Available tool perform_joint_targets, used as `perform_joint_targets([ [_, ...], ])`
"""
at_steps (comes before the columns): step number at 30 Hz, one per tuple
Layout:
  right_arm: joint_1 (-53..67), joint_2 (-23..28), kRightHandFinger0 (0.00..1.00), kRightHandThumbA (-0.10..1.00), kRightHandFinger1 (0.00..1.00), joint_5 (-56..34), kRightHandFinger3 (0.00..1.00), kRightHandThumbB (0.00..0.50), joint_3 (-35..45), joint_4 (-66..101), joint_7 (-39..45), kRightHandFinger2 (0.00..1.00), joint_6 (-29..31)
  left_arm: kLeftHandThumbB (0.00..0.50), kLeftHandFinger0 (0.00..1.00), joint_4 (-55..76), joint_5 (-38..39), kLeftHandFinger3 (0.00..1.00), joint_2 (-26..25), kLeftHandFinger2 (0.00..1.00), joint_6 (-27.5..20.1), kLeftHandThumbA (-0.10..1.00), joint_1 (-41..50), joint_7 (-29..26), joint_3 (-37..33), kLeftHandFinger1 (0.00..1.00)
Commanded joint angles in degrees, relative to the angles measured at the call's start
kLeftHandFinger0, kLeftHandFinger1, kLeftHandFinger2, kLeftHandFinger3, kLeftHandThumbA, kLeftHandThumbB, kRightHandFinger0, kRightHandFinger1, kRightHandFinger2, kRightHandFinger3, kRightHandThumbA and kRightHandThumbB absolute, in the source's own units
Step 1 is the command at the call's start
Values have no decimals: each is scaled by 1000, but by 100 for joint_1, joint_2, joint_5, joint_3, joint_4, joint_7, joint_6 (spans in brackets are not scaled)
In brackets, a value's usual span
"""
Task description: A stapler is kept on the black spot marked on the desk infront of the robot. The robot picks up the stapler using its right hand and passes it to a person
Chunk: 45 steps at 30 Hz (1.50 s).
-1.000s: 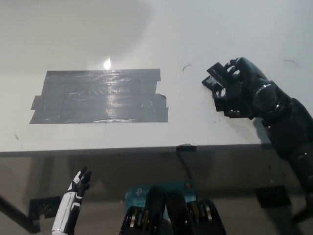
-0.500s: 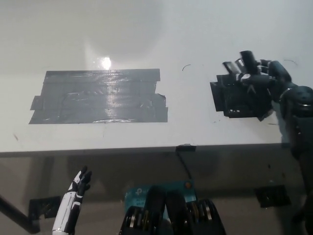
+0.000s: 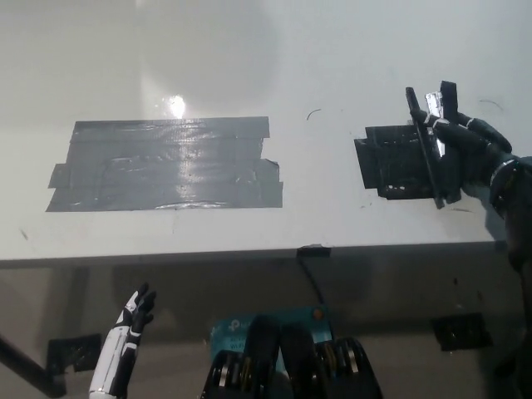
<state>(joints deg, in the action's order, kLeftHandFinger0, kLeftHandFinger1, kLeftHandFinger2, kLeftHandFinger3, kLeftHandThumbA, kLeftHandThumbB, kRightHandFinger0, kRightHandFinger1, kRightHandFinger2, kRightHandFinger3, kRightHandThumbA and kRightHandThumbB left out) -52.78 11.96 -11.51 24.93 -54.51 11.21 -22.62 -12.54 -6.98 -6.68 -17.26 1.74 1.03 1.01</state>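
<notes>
Your right hand (image 3: 465,154) grips the stapler (image 3: 434,141) at the right end of the desk (image 3: 332,66), its fingers wrapped round the body from the right side. The stapler sits tilted on edge, just over the right margin of the small black spot (image 3: 391,162) — whether it is clear of the surface I cannot tell.

Step in hand, as I judge it: lift and hand over. Keep the grip firm and raise straight up before swinging out; the body is narrow and hard, likely to twist in the hand if you turn the wrist early. No person shows in view, so hold the reach until one does.

Materials: stapler is dark, long and slim, with a bright metallic glint near its far end. The spot looks like matte black tape, ragged-edged. The desk is white and smooth, glossy enough to throw a glare. A larger grey tape patch (image 3: 166,164) — wrinkled, shiny strips — lies well to the left.

The left hand (image 3: 133,314) rests low at the near left, below the desk edge, empty with fingers spread.
</notes>
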Motion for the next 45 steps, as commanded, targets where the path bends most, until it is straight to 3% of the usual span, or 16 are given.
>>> perform_joint_targets([
  [1,-664,-82,0,978,0,-2205,5,0,138,89,674,0,-431,472,1000,119,26,1000,-60,1000,-66,1000,-35,-22,4,1000],
  [8,-721,-172,0,1000,0,-2599,2,7,-407,742,323,0,-431,494,1000,160,-26,1000,-65,1000,11,1000,-33,-54,14,1000],
  [15,-1008,-210,0,977,0,-3290,16,0,-975,1166,-70,0,-431,462,1000,129,-1,1000,-60,1000,-4,1000,-58,-29,1,1000],
  [19,-1283,-289,0,1000,0,-3682,0,0,-1284,1182,-342,0,-431,488,1000,141,-72,1000,-64,1000,54,1000,-47,-42,-19,1000],
  [34,-1977,-505,0,1000,0,-3346,0,2,-1516,381,-291,0,-431,463,1000,203,-1,1000,-59,1000,133,1000,-69,25,-50,1000],
  [35,-1997,-526,0,990,0,-3348,0,27,-1528,380,-344,0,-431,487,1000,215,-31,1000,-56,1000,164,1000,-70,8,-51,1000],
  [37,-2059,-569,0,879,0,-3323,0,28,-1548,321,-393,0,-431,490,1000,238,-133,1000,-61,1000,197,1000,-74,-31,-72,1000],
  [42,-2219,-579,0,886,0,-2942,0,15,-1570,99,-355,0,-431,479,1000,228,-134,1000,-53,1000,191,1000,-102,-20,-88,1000],
  [45,-2401,-602,0,900,0,-2742,0,2,-1465,-205,-384,0,-415,499,1000,246,-137,1000,-50,1000,242,1000,-97,-24,-84,1000],
])
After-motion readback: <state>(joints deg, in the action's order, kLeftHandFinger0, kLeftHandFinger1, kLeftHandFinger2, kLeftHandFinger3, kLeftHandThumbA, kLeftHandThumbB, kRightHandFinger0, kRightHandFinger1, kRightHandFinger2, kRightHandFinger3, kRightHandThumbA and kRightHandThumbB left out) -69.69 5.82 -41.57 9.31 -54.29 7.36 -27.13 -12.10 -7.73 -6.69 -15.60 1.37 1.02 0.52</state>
